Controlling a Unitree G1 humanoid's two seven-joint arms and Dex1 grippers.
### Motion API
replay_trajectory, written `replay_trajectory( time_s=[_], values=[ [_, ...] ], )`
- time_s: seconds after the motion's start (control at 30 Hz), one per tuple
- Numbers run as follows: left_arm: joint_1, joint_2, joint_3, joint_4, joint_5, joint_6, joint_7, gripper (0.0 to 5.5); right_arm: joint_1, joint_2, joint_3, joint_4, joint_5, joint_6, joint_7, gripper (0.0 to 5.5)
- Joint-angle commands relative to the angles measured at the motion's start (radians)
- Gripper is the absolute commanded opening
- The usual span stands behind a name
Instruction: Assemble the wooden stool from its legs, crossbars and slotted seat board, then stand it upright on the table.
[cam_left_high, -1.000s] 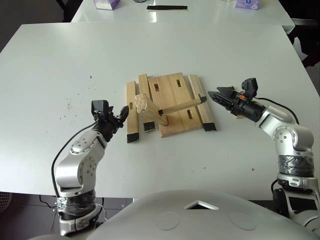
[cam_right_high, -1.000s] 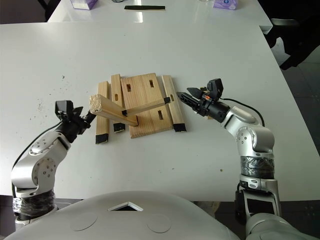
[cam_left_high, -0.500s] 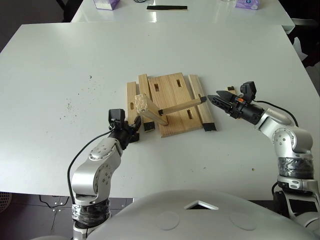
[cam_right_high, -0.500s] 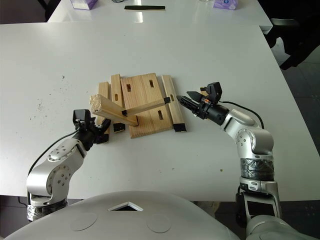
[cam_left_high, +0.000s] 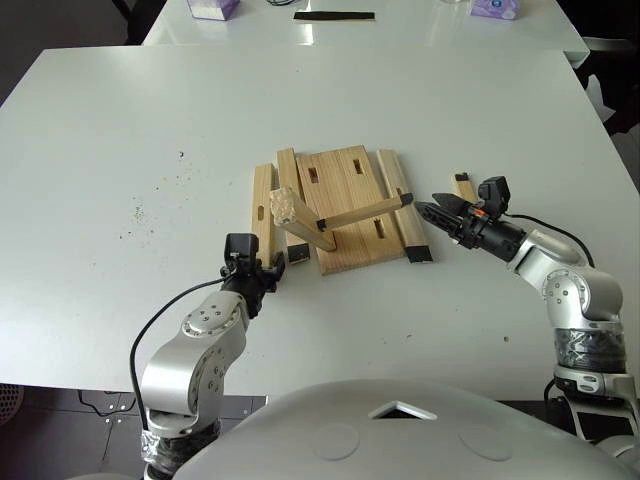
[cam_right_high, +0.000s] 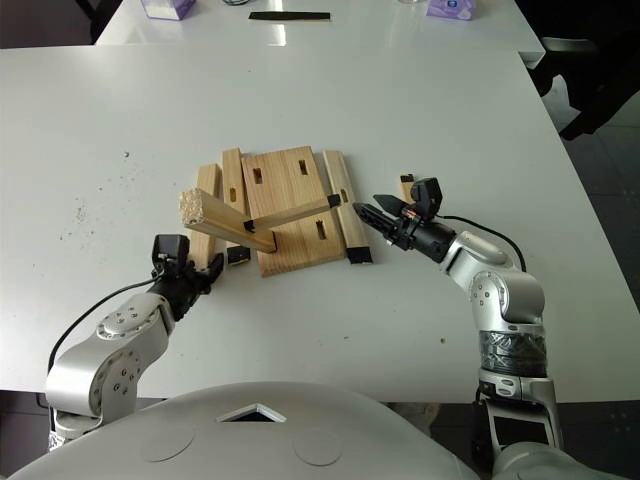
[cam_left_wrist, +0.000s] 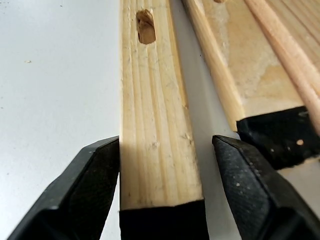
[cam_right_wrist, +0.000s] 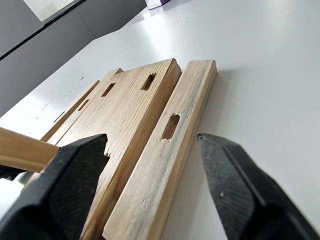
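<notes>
Stool (cam_left_high: 352, 180): I see it in pieces, grouped mid-table (cam_left_high: 150, 120), only the thick bar standing.
Seat board (cam_left_high: 345, 250): lies flat with its slots up, between the legs.
Left legs: the outer leg (cam_left_high: 263, 200) and the inner leg (cam_left_high: 288, 175) lie side by side just left of the board, black caps toward me.
Right leg (cam_left_high: 398, 180): flat, just beside the board's right edge, cap toward me.
Thick bar (cam_left_high: 300, 222): stands up off the board's near left part, rough end raised.
Crossbar (cam_left_high: 365, 210): thinner, meets the bar and runs toward the right leg.
Small piece (cam_left_high: 462, 184): lies apart on the table, beyond my right tool.
Left gripper (cam_left_wrist: 166, 142): fingers (cam_left_wrist: 85, 185) spread wide, straddling the outer leg's capped end and not clamped on it.
Right gripper (cam_left_high: 437, 210): low, just right of the right leg's middle; fingers (cam_right_wrist: 65, 190) wide apart, holding nothing, with that leg ahead between them.
</notes>
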Motion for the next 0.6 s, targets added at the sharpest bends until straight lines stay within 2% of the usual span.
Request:
replay_trajectory(
  time_s=[0.03,0.2,0.4,0.47,0.53,0.6],
  values=[
    [0.045,-0.002,0.008,0.077,0.043,0.041,0.020,2.76,-0.011,0.010,-0.009,-0.004,-0.002,-0.001,-0.023,3.31],
    [0.020,-0.005,0.017,0.108,0.080,-0.010,0.026,2.09,-0.111,0.039,-0.051,0.041,-0.021,0.050,-0.171,3.31],
    [-0.032,0.095,-0.032,0.106,0.179,-0.147,0.022,2.06,-0.349,0.019,-0.099,0.186,-0.115,-0.007,-0.317,3.31],
    [-0.113,0.099,0.023,0.099,0.197,-0.192,0.026,2.06,-0.446,0.018,-0.128,0.250,-0.155,-0.096,-0.362,3.31],
    [-0.284,0.069,0.141,0.121,0.161,-0.267,0.030,2.06,-0.549,0.023,-0.140,0.286,-0.170,-0.149,-0.383,3.31],
    [-0.499,-0.019,0.285,0.152,-0.029,-0.318,-0.020,2.06,-0.633,0.043,-0.119,0.268,-0.123,-0.107,-0.335,3.31]
  ],
)
